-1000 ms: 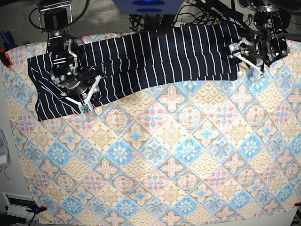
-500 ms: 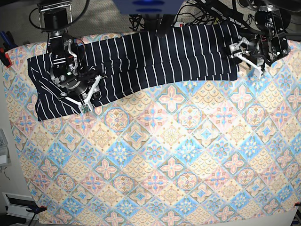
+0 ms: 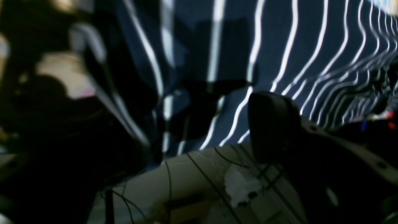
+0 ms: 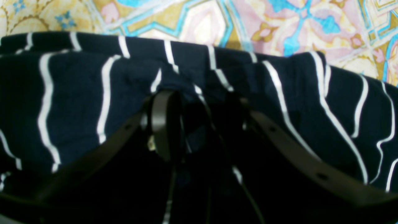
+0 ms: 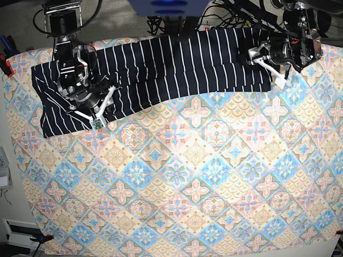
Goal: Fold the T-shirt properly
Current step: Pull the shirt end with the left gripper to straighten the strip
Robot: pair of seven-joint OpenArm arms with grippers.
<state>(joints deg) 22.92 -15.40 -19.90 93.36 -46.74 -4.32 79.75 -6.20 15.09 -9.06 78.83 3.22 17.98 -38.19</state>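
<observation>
The T-shirt [image 5: 177, 64], dark navy with thin white stripes, lies stretched across the far side of the table. My right gripper [image 5: 92, 107] rests on its near-left part. In the right wrist view this gripper [image 4: 199, 99] is open, its fingertips [image 4: 161, 124] pressed into the T-shirt [image 4: 77, 93] just inside its hem, with a small pucker of cloth between them. My left gripper [image 5: 258, 54] hovers over the shirt's right end near the far table edge. In the blurred left wrist view this gripper [image 3: 186, 93] is open, with striped cloth [image 3: 311, 46] between its dark pad [image 3: 270, 124] and the other finger.
A pastel tile-patterned tablecloth [image 5: 187, 176] covers the whole table. Black clamps [image 5: 5, 67] grip its corners. Cables [image 5: 225, 13] lie behind the far edge, and a white power strip [image 3: 242, 186] lies on the floor below.
My left gripper has moved left, from beside the shirt's right end to over it. The right arm has not moved.
</observation>
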